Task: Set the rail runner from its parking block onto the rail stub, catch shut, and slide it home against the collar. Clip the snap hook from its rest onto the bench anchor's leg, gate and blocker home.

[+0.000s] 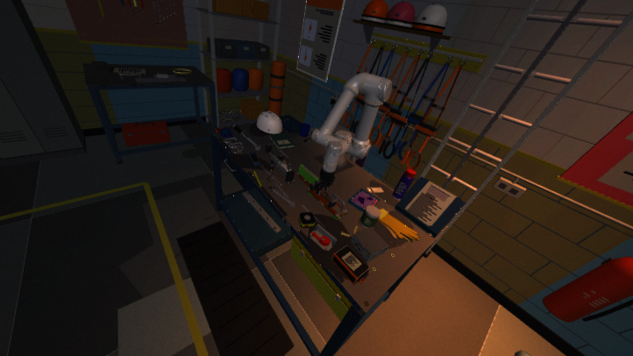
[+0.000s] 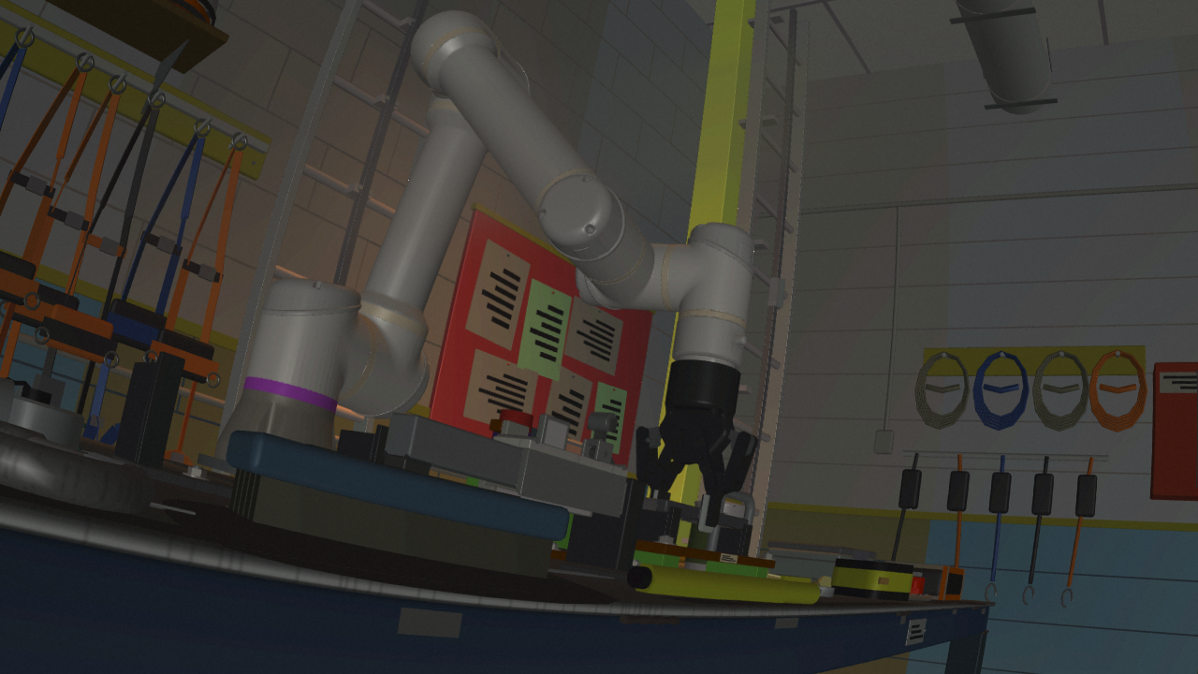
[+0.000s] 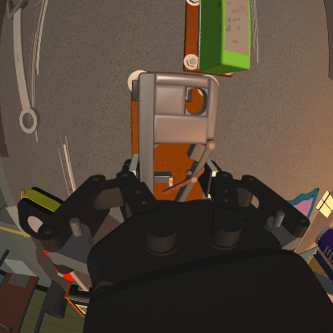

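Observation:
The grey snap hook (image 3: 175,128) lies over its orange rest plate (image 3: 171,159), just short of the green block (image 3: 223,34) that sits on a second orange plate. My gripper (image 3: 173,181) stands straight down over the hook's near end, and its fingers are open at the two sides of the hook body. The hook's thin gate lever (image 3: 199,167) slants across the opening near my fingers. From the side, the gripper (image 2: 694,495) is low over the fixture plate (image 2: 704,557) at the bench's middle (image 1: 325,183). I cannot make out the rail runner, the rail stub or the bench anchor.
A grey case on a blue pad (image 2: 394,482) sits beside the arm's base. Tools crowd the bench: a spanner (image 3: 25,80), a yellow tube (image 2: 725,585), yellow gloves (image 1: 398,226), a jar (image 1: 370,217), a clipboard (image 1: 431,204) and a white helmet (image 1: 269,122).

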{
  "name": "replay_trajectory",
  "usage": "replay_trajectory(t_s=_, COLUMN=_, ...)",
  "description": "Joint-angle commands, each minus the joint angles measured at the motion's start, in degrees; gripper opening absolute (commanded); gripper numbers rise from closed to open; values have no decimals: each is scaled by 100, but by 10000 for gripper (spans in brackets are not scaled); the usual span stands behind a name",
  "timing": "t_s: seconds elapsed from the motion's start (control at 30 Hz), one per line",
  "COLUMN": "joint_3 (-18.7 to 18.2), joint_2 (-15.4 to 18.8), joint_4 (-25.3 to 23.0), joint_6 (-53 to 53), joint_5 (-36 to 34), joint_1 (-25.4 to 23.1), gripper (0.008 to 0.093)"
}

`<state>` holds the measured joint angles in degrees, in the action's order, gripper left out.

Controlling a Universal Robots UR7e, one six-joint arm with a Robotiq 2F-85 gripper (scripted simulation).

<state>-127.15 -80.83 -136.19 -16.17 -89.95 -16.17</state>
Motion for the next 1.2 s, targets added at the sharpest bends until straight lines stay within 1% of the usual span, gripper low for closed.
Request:
replay_trajectory(t_s=0.0, joint_3=10, joint_2=-8, joint_4=-20, joint_6=3, joint_5=-4, joint_1=2, gripper=597)
replay_trajectory(t_s=1.17, joint_3=-42, joint_2=-50, joint_4=-30, joint_6=-12, joint_5=-4, joint_1=-13, gripper=679)
